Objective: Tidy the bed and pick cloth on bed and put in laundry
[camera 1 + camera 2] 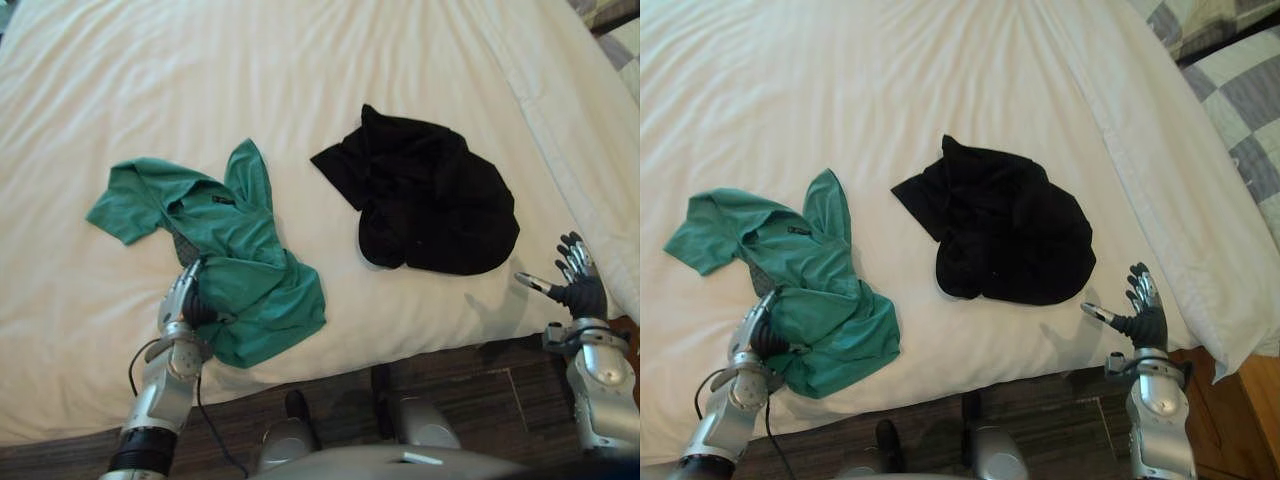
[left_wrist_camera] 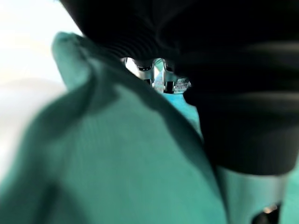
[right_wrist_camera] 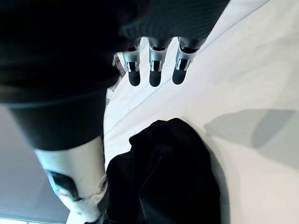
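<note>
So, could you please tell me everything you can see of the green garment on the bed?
The green garment is a short-sleeved top of soft, thin-looking teal fabric, lying crumpled on the white bed sheet near the front edge, on the robot's left. One sleeve spreads leftward; the lower part is bunched. The left hand touches its near left edge. The black garment lies apart, to its right.

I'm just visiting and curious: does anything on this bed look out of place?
Yes: two crumpled garments lie on the white bed, a green shirt at the left hand and a black garment mid-bed, apart. The right hand hovers open at the bed's edge.
</note>
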